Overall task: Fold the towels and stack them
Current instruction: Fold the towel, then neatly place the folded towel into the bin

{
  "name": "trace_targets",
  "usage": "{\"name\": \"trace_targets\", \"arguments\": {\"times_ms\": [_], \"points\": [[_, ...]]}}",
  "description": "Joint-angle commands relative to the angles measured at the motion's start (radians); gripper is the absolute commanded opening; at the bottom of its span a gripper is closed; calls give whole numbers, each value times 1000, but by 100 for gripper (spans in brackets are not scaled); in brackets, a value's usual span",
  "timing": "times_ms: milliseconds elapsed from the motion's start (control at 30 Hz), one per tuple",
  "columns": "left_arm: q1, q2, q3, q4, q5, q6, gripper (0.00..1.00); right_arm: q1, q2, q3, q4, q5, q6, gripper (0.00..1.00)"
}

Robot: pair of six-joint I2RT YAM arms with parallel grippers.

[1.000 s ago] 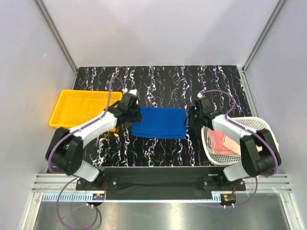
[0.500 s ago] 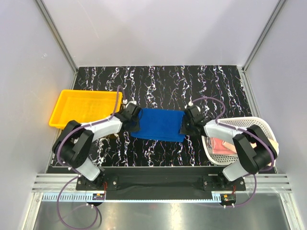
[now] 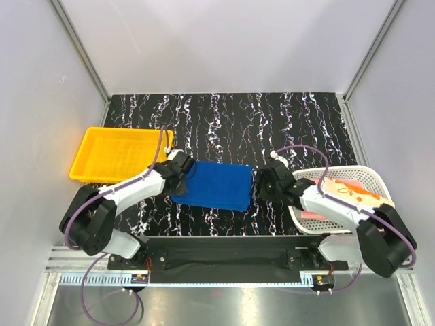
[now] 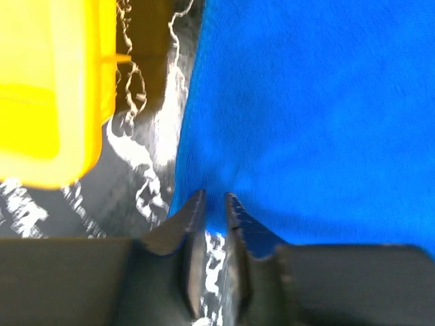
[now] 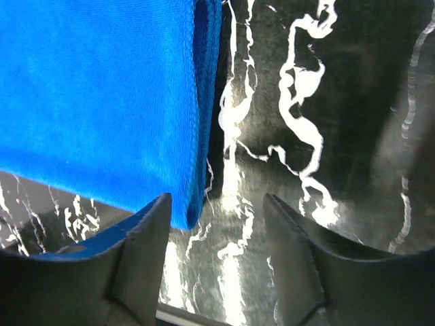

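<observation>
The left gripper (image 4: 214, 204) is nearly closed, just over the near left corner of the towel (image 3: 214, 185), which lies mid-table (image 3: 285, 122). The right gripper (image 5: 217, 210) is spread wide astride the right edge. A fold is judged done; that edge has been let go.

Black marbled table (image 3: 272, 115), grey walls (image 3: 224, 41)

Blue towel (image 3: 213, 185), folded flat on table (image 3: 272, 122), pink and printed towels (image 3: 346, 189) in basket (image 3: 360, 171)
</observation>
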Motion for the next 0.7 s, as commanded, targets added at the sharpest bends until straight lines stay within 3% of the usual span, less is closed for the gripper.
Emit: {"name": "trace_targets", "arguments": {"times_ms": [0,133,333,400,567,667], "points": [[-51,-58,108,-83,-67,8,28,7,-95,53,-94,59,-8,66],[-146,-48,220,-108,-83,-27,42,7,-241,134,-195,91,-23,68],[-301,121,400,-64,-129,-189,52,7,-521,324,-365,225,-69,70],[-338,236,466,-69,-172,-229,54,6,-574,401,-399,269,-92,72],[-453,530,840,-261,-331,-340,62,7,-622,600,-499,300,-164,73],[-488,639,938,-321,-370,-392,66,7,-641,640,-514,289,-185,73]]}}
